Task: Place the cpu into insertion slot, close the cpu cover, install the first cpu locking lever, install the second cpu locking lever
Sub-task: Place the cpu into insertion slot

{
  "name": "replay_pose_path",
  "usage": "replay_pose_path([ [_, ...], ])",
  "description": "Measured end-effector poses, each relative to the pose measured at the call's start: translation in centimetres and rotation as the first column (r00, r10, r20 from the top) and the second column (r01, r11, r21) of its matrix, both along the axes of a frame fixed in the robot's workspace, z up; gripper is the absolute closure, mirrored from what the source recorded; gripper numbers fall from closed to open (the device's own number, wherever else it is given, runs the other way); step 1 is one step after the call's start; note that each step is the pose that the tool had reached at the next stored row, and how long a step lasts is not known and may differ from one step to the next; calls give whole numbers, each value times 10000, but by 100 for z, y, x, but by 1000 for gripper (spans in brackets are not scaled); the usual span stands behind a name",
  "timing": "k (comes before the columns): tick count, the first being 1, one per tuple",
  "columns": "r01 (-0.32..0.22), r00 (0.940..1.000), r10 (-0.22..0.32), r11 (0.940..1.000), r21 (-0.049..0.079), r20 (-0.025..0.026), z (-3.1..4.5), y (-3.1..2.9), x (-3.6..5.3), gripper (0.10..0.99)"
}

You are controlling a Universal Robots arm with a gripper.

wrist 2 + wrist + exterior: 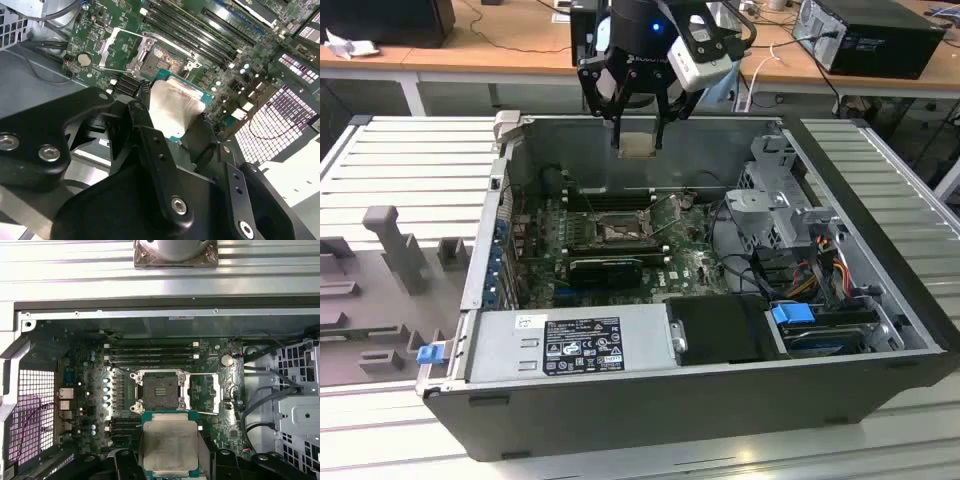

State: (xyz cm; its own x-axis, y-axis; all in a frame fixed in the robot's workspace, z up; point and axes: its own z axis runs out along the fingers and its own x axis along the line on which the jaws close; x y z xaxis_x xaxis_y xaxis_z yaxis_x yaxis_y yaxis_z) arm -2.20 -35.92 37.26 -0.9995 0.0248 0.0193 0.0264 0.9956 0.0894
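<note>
My gripper [638, 135] hangs above the back of the open computer case, shut on the cpu [638, 146], a pale tan-silver square held flat between the fingers. In both wrist views the cpu [170, 446] [175, 107] sits between the black fingers [145, 125], some way above the motherboard. The insertion slot [160, 390] [617, 232] [162, 59] is a bare black socket with a silvery rim, in the middle of the board and offset from under the chip. The cpu cover [205, 392] [120, 47] is swung open beside the socket.
Long black memory slots [150, 352] run alongside the socket. A grey power supply [570, 345] fills the case front, and a drive cage [775, 205] with cables stands on the exterior view's right. The case walls [495, 200] surround the board. Grey fixtures [395, 245] lie on the table.
</note>
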Motion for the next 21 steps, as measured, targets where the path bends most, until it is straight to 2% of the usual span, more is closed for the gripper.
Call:
replay_pose_path([
  [5, 528, 9986, -528, 9986, -1, 0, 0, 0, 0, 557],
  [16, 642, 9979, -642, 9979, -1, -6, -13, -6, 0, 557],
  [21, 966, 9953, -966, 9953, -1, -7, -16, -5, 0, 557],
])
